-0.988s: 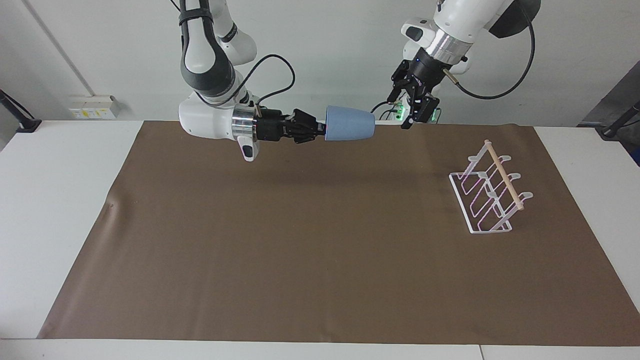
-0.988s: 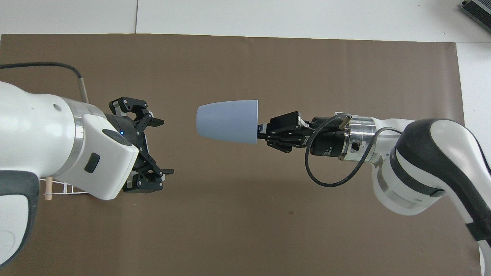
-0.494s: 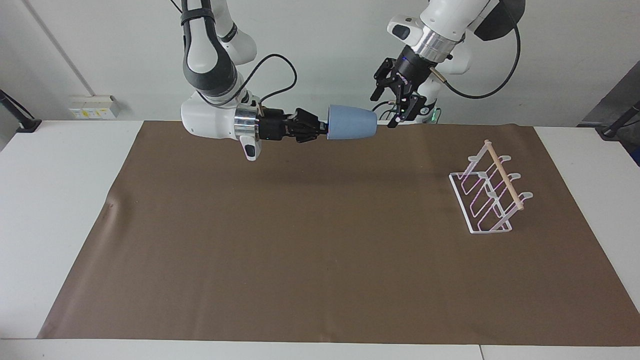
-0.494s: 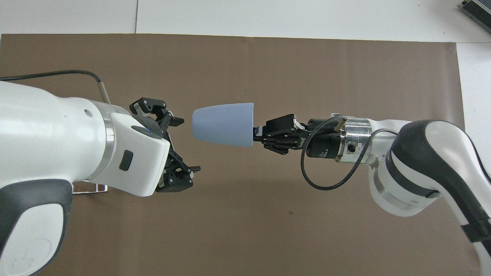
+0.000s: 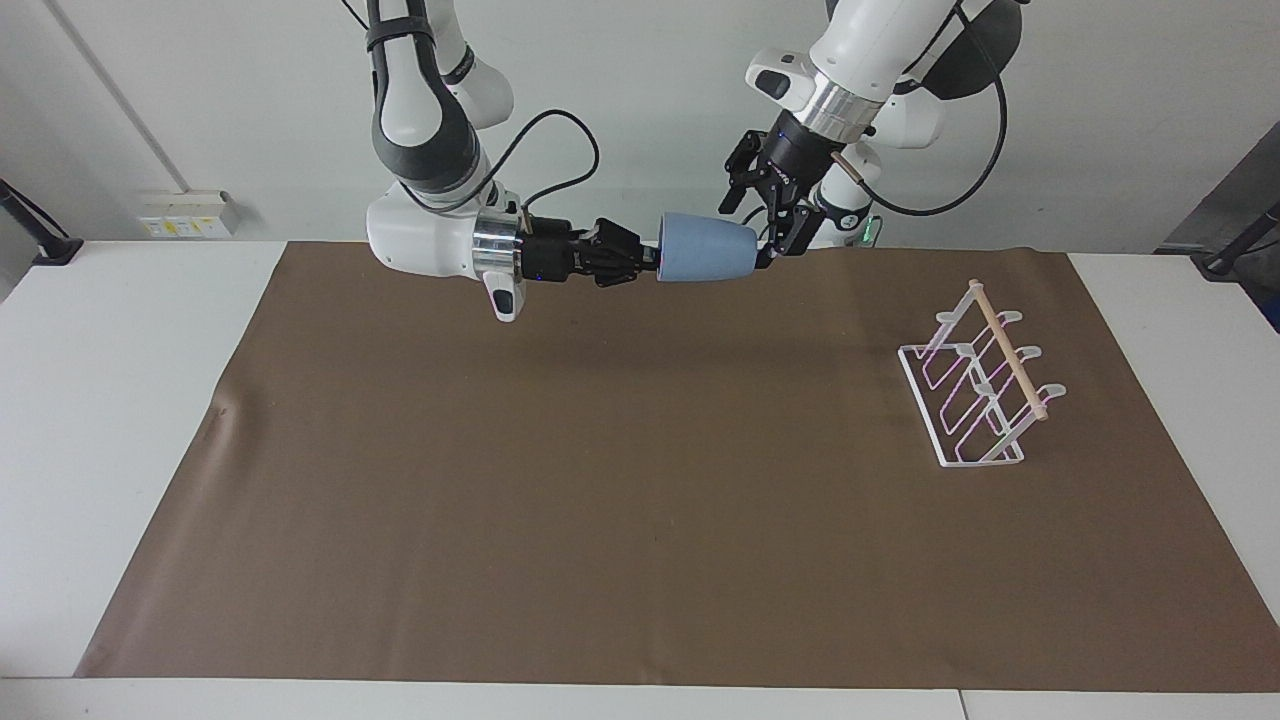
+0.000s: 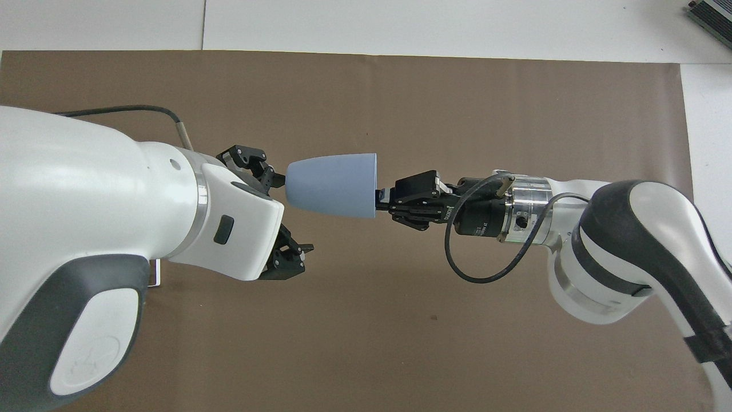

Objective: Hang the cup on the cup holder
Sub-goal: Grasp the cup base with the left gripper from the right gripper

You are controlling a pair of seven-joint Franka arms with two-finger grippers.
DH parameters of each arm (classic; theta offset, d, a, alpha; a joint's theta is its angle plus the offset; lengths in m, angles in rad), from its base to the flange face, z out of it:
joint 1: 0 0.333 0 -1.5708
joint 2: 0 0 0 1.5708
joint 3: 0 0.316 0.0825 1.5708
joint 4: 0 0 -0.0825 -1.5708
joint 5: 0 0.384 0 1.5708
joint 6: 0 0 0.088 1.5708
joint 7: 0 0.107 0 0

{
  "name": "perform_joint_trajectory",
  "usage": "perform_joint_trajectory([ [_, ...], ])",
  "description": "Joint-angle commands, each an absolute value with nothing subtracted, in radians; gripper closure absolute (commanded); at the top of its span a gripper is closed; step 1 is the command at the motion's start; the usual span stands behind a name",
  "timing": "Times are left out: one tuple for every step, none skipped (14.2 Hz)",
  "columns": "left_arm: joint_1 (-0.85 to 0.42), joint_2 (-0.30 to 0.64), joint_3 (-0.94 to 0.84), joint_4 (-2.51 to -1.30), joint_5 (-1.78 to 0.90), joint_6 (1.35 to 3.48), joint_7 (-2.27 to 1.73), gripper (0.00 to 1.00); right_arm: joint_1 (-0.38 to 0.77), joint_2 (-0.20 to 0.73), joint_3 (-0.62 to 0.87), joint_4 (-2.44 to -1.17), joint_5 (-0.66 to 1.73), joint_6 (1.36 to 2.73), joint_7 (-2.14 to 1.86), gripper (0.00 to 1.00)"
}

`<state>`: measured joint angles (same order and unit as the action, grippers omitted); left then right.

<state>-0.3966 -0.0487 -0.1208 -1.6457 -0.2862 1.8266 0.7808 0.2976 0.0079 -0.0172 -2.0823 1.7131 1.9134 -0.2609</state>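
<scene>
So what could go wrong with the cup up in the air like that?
1. The right claw holds the cup only by its rim, sideways over the mat; a bump from the open left claw might knock it loose.
2. If the right claw lets go early, the cup could drop and roll.

- A brown mat [image 5: 620, 480] lies flat over most of the white table [image 5: 110, 400].
- A wall socket box [image 5: 185, 213] sits low on the wall, toward the right arm's end of the table.
- A grey device [image 6: 712, 12] lies at the table's corner.
</scene>
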Motion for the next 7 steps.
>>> perform_joint_trajectory([
  [-0.388,-0.006,-0.123,-1.583,-0.253,1.830,0.775,0.00,0.301,-0.021,-0.014,-2.112,1.733,1.933,-0.357,1.00],
  [-0.390,-0.006,-0.123,-1.580,-0.253,1.830,0.775,0.00,0.304,-0.021,-0.014,-2.112,1.732,1.930,-0.362,1.00],
  [-0.394,-0.006,-0.123,-1.580,-0.261,1.832,0.772,0.00,0.308,-0.020,-0.014,-2.112,1.732,1.930,-0.362,1.00],
  [-0.400,-0.006,-0.124,-1.580,-0.262,1.832,0.767,0.00,0.310,-0.020,-0.014,-2.111,1.730,1.931,-0.362,1.00],
  [-0.402,-0.008,-0.130,-1.580,-0.262,1.835,0.767,0.00,0.317,-0.018,-0.014,-2.108,1.715,1.928,-0.370,1.00],
  [-0.402,-0.008,-0.143,-1.580,-0.262,1.833,0.769,0.00,0.327,-0.018,-0.014,-2.108,1.697,1.927,-0.377,1.00],
  [-0.403,-0.011,-0.146,-1.583,-0.261,1.829,0.769,0.00,0.330,-0.018,-0.014,-2.108,1.694,1.925,-0.377,1.00],
])
